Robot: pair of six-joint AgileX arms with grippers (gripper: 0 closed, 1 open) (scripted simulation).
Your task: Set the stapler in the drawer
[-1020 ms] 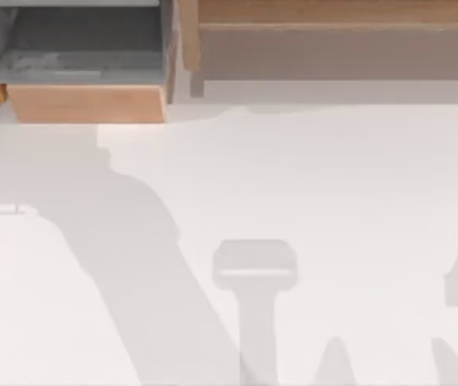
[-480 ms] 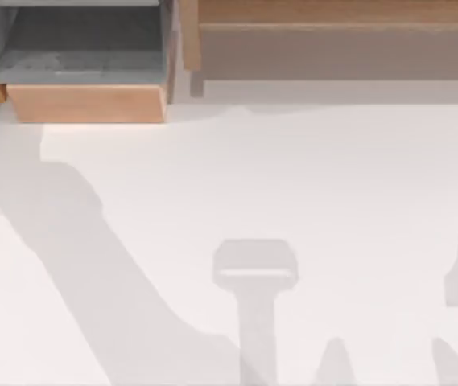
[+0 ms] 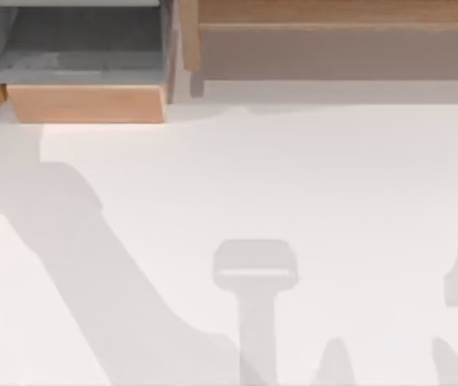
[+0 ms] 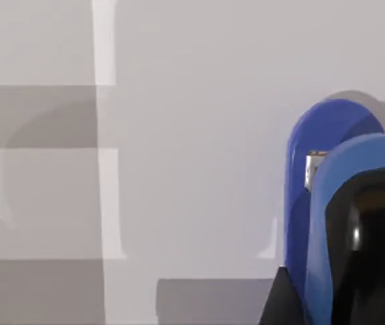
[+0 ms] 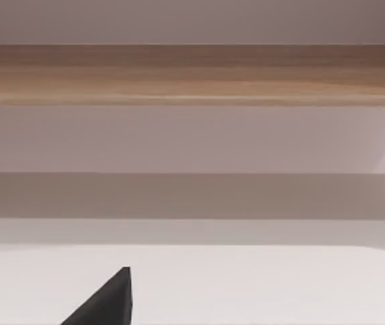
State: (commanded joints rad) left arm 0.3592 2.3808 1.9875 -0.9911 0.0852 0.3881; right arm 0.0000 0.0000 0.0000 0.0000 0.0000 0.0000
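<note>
Close up, the blue stapler (image 4: 327, 203) shows a small metal part; any label on it is unreadable.

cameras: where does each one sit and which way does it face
Top view: above the table, looking down at the drawer and wooden shelf; arm shadows alone.
Left wrist view: on the left arm, close on the stapler; a dark gripper part beside it.
Right wrist view: on the right arm, facing the shelf; a dark gripper tip.
Top and right wrist views share the shelf.
</note>
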